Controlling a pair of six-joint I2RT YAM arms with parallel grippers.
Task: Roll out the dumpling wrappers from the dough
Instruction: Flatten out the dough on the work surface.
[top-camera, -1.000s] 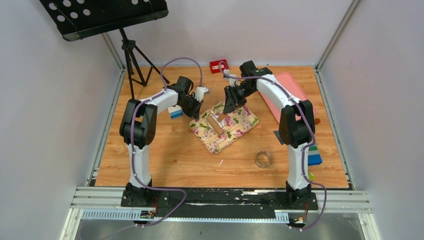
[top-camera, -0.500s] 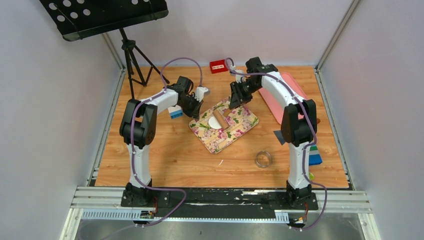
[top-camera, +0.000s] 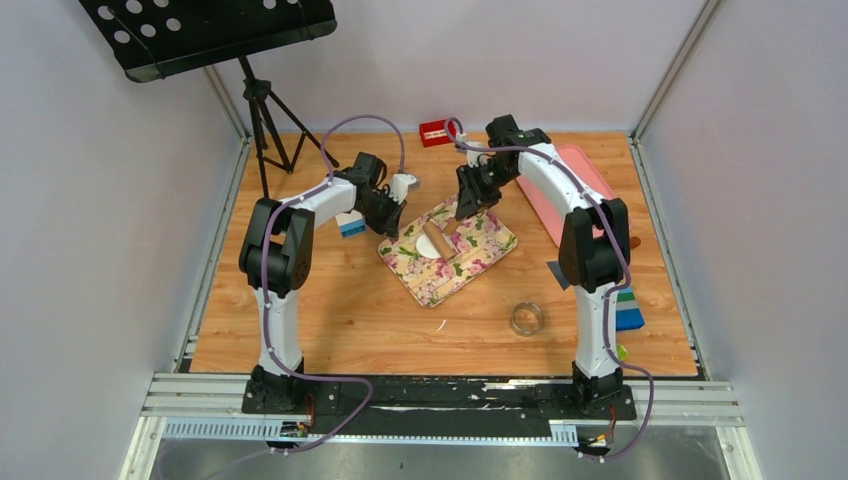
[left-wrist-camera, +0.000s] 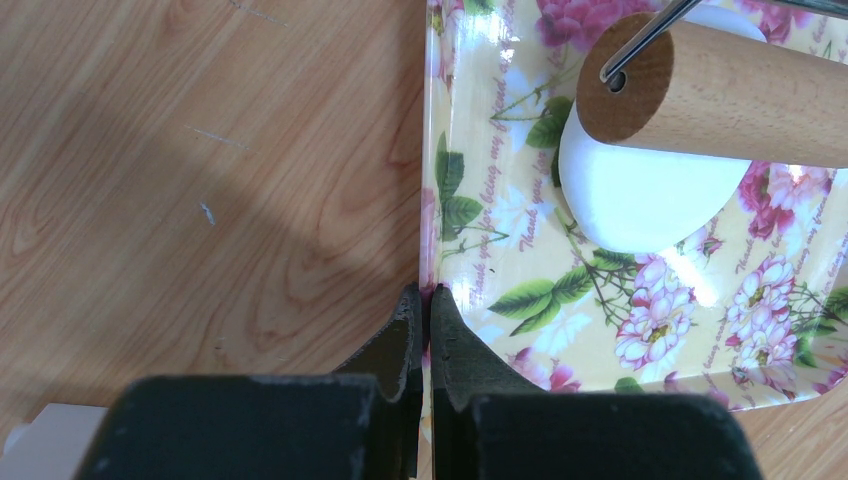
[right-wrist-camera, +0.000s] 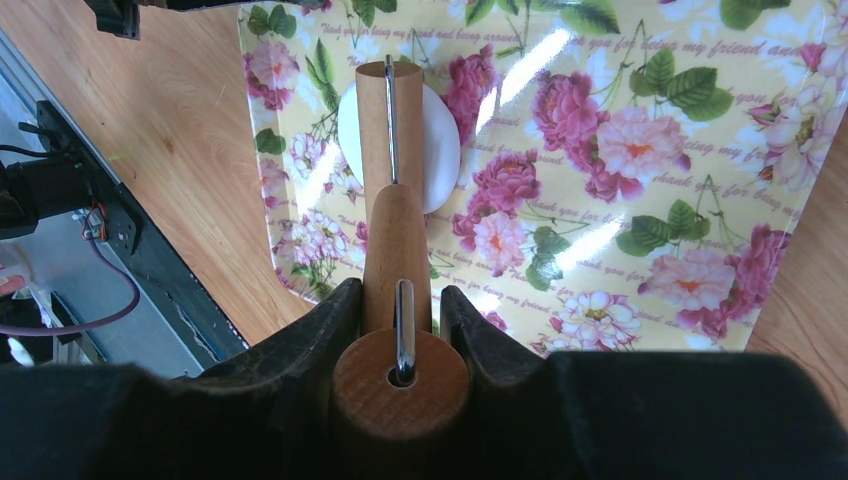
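The right end effector holds the rolling pin, which points straight away from it onto the white dough on the tray; the left end effector pinches the tray's edge shut

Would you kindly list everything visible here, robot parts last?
floral tray: one, yellow with pink flowers, table centre
dough: one, white disc, on tray
rolling pin: one, wooden, across dough
ring cutter: one, metal, table, near-right of tray
pink tray: one, pink, far right
red box: one, red, far edge
white-and-blue block: one, left of tray
music stand: one, black, far left
left gripper: one, black, shut on tray rim
right gripper: one, black, shut on rolling pin handle
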